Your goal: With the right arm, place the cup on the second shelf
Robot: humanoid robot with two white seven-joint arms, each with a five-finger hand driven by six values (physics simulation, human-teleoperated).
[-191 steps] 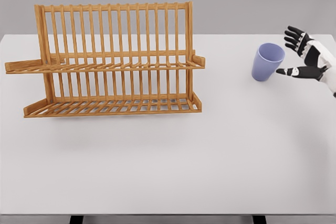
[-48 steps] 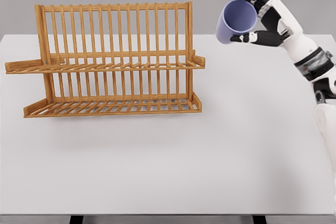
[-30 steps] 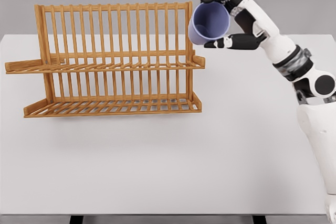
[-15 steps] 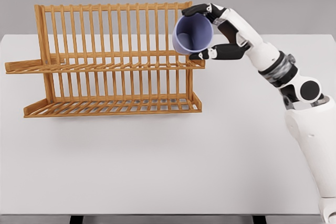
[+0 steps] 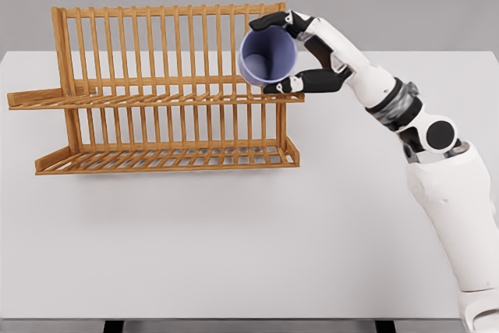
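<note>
Over the upper shelf (image 5: 156,100) at the rack's (image 5: 168,87) right end: cup (image 5: 267,56) tipped sideways, right hand (image 5: 300,52) fingers clamped on it; moved left since half a second ago; lowering and release remain.

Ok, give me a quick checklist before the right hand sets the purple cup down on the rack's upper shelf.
1. Grasp: right hand wraps the purple plastic cup: ok.
2. Position: cup sits over the right end of the wooden dish rack's upper shelf: ok.
3. Orientation: cup tilted, mouth toward the camera: not ok for standing upright.
4. Contact with shelf: cannot tell.
5. Landing spot holds nothing: ok.
6. Clearance from the rack's right post: cannot tell.
</note>
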